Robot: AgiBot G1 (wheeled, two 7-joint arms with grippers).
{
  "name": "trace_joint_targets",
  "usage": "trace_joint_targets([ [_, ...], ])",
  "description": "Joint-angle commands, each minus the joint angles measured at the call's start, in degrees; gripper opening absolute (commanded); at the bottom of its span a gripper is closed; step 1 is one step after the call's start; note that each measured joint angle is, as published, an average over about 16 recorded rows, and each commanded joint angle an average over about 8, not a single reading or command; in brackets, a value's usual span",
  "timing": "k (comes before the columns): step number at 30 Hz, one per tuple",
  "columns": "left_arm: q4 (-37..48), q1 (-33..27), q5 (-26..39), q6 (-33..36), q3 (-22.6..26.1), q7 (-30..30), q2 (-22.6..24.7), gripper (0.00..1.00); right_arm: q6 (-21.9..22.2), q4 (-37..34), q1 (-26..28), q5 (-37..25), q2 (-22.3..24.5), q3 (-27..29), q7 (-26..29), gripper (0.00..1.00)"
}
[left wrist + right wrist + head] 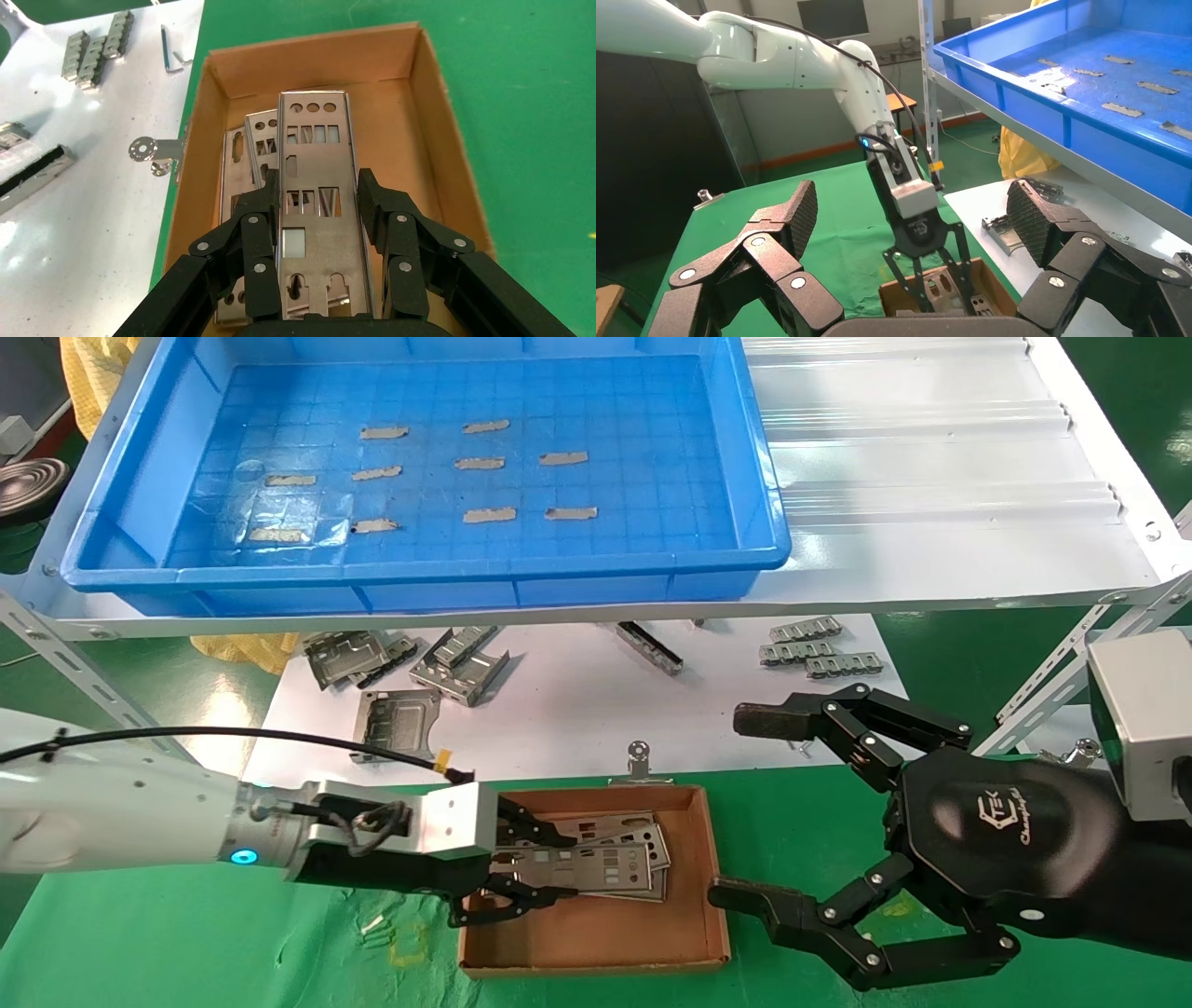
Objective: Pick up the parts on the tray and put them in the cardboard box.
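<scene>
Tray point(130, 514) on the white corrugated shelf point(931, 477) holds no plates now, only grey tape strips point(484, 463) stuck to its grid floor, so the picking looks finished and this is the last placing. Below it, on the green-covered desk point(186, 952), the right hand point(801, 812) idles beside the cardboard box point(596, 952), its fingers spread wide and empty. The left hand point(507, 877) reaches into the box from the robot's left and grips the top punched plate point(596, 864) across its width, at the near end. That plate sits low over at least two others already stacked in the box. Its long axis runs along the arm, from the hand toward the robot's right, with the three round holes at the far end; it lies nearly flat, roughly parallel to the plates beneath. The next move, as I judge it, is to spread the fingers and lift straight up without dragging the stack.
</scene>
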Motion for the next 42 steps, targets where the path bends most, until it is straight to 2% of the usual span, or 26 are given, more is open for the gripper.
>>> trace_joint_targets([
  [1, 1.43, -0.18, 0.33, -0.73, 0.14, 0.65, 1.22, 0.47, 0.0, 0.0, 0.0, 0.0, 0.0, 0.0, 0.0, 1.0],
  [4, 3.05, -0.51, 0.67, -1.11, 0.32, 1.25, 2.27, 0.85, 0.0, 0.0, 0.0, 0.0, 0.0, 0.0, 0.0, 1.0],
  [5, 3.53, -0.62, 0.77, -1.2, 0.37, 1.46, 2.56, 0.95, 0.0, 0.0, 0.0, 0.0, 0.0, 0.0, 0.0, 1.0],
  [6, 4.03, -0.72, 0.85, -1.27, 0.42, 1.68, 2.84, 1.0, 0.0, 0.0, 0.0, 0.0, 0.0, 0.0, 0.0, 1.0],
  [24, 11.28, -2.56, -0.39, 0.49, -0.26, 2.79, 5.56, 1.0, 0.0, 0.0, 0.0, 0.0, 0.0, 0.0, 0.0, 1.0],
  [37, 17.76, -2.31, -9.2, 11.87, -5.18, -4.26, 1.31, 1.0, 0.0, 0.0, 0.0, 0.0, 0.0, 0.0, 0.0, 1.0],
  [42, 19.27, -1.68, -11.37, 13.86, -6.39, -6.04, 0.4, 1.0, 0.01, -0.01, -0.01, 0.01, 0.0, 0.0, 0.0, 1.0],
])
